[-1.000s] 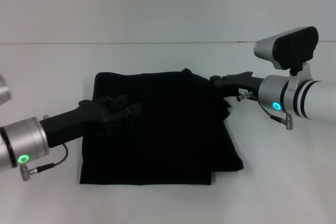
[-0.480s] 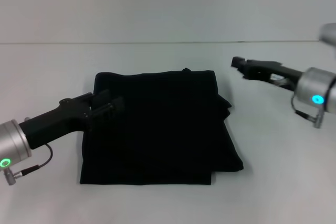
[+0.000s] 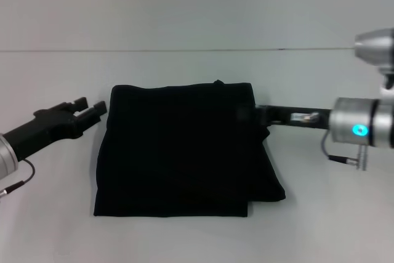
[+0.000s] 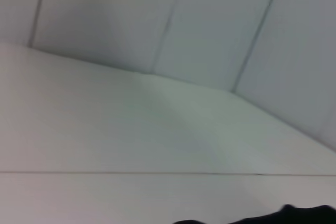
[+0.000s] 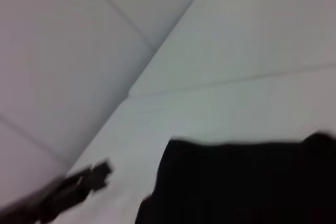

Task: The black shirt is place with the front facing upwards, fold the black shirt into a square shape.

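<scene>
The black shirt [image 3: 184, 149] lies folded into a rough rectangle on the white table, with a looser flap sticking out at its lower right. No lettering shows. My left gripper [image 3: 89, 108] hovers just off the shirt's upper left corner, open and holding nothing. My right gripper [image 3: 255, 115] reaches in from the right and meets the shirt's upper right edge, where its tip merges with the dark cloth. In the right wrist view the shirt [image 5: 247, 182] fills the lower part, and the left gripper [image 5: 97, 174] shows far off. The left wrist view catches only a sliver of the shirt [image 4: 294, 216].
The white table [image 3: 197, 238] spreads around the shirt on all sides. A pale wall [image 3: 197, 4] rises behind the table's far edge. No other objects are in view.
My left gripper has pulled back to the left, off the shirt. My right gripper swung out to the right, then came back higher, to the shirt's right edge. The shirt has stayed put.
</scene>
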Controlling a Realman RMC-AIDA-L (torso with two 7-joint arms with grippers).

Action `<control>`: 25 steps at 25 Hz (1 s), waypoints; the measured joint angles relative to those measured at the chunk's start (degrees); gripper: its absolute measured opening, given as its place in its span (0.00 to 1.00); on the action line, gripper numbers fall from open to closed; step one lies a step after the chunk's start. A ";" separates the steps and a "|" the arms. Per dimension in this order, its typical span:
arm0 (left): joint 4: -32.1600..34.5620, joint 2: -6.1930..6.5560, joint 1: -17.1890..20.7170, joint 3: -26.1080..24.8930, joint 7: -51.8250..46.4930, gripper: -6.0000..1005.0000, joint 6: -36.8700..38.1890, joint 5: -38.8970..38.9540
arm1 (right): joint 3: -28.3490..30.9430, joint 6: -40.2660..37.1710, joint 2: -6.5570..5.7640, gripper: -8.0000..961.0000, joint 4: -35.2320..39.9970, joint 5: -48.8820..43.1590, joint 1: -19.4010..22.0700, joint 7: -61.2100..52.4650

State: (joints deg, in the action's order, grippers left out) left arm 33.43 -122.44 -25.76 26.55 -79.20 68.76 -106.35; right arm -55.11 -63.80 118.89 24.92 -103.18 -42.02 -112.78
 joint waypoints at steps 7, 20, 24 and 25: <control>-0.45 -0.35 -1.32 0.28 1.83 0.52 -4.70 -0.02 | -5.45 0.41 0.92 0.01 -0.89 -5.92 -6.25 -7.23; -1.27 -0.43 -3.10 1.56 2.84 0.52 -4.53 -0.36 | -16.41 17.00 1.82 0.01 -8.61 -5.50 -9.81 -8.74; -1.27 -0.44 -3.52 3.65 2.89 0.52 -4.49 -0.35 | -16.11 18.30 1.54 0.01 -7.91 -4.65 -8.79 -8.46; -1.27 -0.45 -3.64 4.02 2.94 0.52 -4.52 -0.35 | -16.09 18.41 1.51 0.01 -7.71 -4.00 -8.48 -7.96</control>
State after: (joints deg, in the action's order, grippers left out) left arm 32.16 -122.89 -29.40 30.57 -76.26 64.24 -106.69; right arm -71.21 -45.38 120.41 17.22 -107.18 -50.51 -120.74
